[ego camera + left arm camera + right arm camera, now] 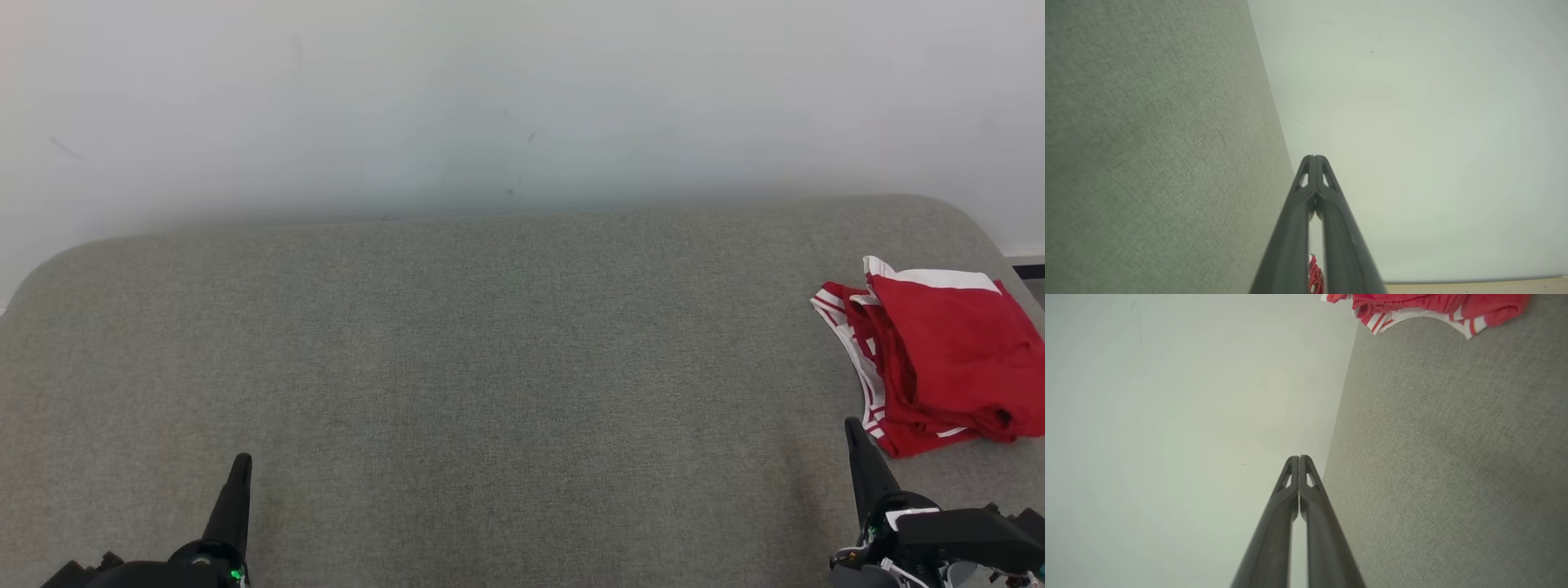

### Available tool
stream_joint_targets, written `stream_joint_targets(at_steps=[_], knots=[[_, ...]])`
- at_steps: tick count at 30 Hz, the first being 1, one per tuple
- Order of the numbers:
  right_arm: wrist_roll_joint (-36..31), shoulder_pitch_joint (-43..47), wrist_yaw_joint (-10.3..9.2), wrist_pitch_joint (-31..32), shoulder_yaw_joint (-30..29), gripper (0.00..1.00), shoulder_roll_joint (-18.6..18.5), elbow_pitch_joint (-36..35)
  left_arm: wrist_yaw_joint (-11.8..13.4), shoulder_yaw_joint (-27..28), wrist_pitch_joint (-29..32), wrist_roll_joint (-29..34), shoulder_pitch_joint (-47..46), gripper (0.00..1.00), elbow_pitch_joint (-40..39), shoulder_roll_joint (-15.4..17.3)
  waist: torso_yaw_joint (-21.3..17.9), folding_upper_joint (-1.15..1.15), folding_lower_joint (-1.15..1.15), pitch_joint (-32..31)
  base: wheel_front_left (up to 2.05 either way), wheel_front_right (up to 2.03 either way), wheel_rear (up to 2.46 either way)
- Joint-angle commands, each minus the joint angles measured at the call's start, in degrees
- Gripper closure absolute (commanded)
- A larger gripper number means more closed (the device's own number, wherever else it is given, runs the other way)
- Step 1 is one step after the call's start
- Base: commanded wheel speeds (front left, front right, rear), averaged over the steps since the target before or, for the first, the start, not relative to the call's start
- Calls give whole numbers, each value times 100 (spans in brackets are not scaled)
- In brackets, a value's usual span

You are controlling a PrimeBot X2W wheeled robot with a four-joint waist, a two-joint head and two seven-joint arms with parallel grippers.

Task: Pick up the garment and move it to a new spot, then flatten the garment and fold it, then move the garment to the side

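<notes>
- Red shorts point(947, 359) folded at right edge of grey cushion point(490, 367); may slip off if nudged
- Left gripper point(241, 464), right gripper point(851, 426) closed, empty; right tip could snag hem

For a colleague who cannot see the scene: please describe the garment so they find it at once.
Start at the wide grey fabric surface before the white wall. At its right end, beyond the right tool, lies the garment. It alone is bright red, with white stripes.
</notes>
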Motion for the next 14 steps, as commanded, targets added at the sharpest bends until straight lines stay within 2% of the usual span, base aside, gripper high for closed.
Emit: stream_joint_targets(at_steps=[1, 14], knots=[[125, -57, -10, 37, -26, 100, 2, -46, -22, 24, 27, -104, -111, 100, -35, 32, 2, 0, 0, 5, 0, 0, 0], [591, -89, -11, 116, -91, 100, 3, -70, -60, 36, 156, -610, -177, 100, -29, 36, 16, 0, 0, 63, 0, 0, 0]])
